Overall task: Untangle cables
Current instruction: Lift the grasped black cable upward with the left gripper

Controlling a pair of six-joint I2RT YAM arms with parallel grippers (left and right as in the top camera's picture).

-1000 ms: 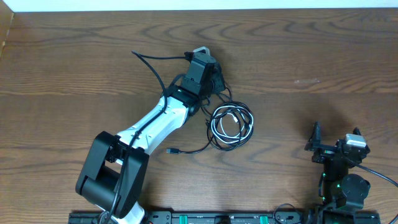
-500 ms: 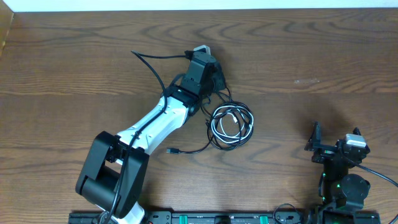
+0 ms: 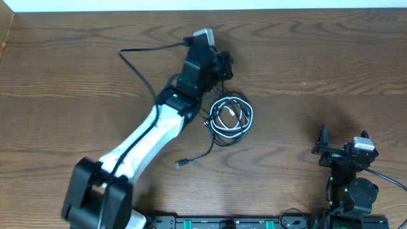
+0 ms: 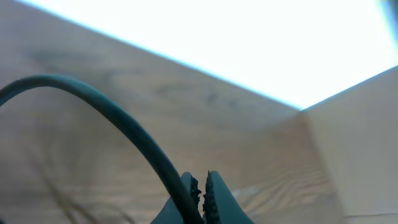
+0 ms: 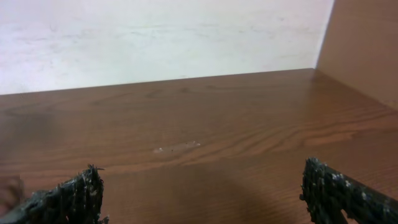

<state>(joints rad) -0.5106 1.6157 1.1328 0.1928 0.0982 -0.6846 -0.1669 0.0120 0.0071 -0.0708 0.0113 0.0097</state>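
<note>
- Left gripper (image 3: 220,66): jaws fully closed. In the wrist view the black cable (image 4: 118,121) arcs in and ends at the fingertips (image 4: 211,190), so I read it as pinched there.
- Change over the last second: the left arm has reached further toward 12 o'clock on the table (image 3: 318,51), taking the gripper with it.
- The coil (image 3: 230,116) has followed toward 11 o'clock. It now lies at 5 o'clock from the left gripper, close by.
- The USB plug (image 3: 181,164) has slid a little toward 4 o'clock. It sits on the table at 7 o'clock from the coil, with its tail less slack.
- The white cable (image 3: 249,116) is still looped inside the black turns, and no separation is visible.
- Judgement: the pull drags the whole bundle rather than opening it. Nothing anchors the coil.
- Right gripper (image 5: 202,177): fingers spread wide and holding nothing. It is parked at 4 o'clock from the coil, well apart.
</note>
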